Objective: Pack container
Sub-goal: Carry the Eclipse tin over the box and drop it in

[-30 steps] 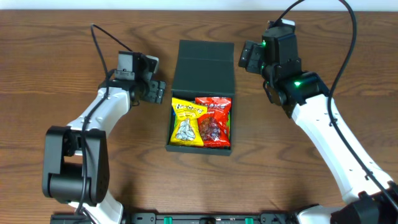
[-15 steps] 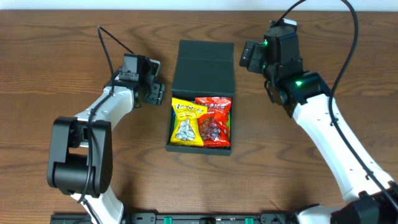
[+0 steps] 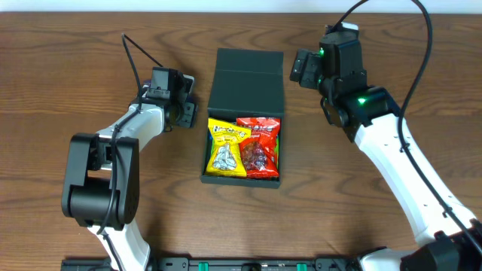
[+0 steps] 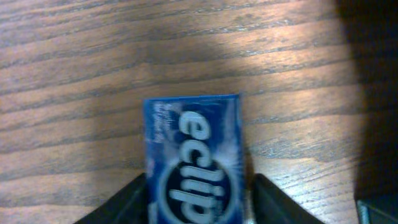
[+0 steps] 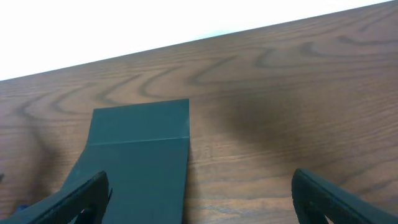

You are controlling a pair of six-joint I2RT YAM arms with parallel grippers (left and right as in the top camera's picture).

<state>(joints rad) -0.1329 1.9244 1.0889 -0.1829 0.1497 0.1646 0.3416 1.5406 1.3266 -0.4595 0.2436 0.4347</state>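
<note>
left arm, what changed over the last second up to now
The left arm folded in, its elbow swinging toward the container, and the left claw narrowed around the blue gum pack on the table; whether it grips yet cannot be told. The right arm, the open container, and the yellow snack pack and red snack pack inside it stayed put.

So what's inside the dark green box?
Inside the dark green matte box, a yellow snack bag and a red snack bag lie side by side. Anything beneath them is covered.
</note>
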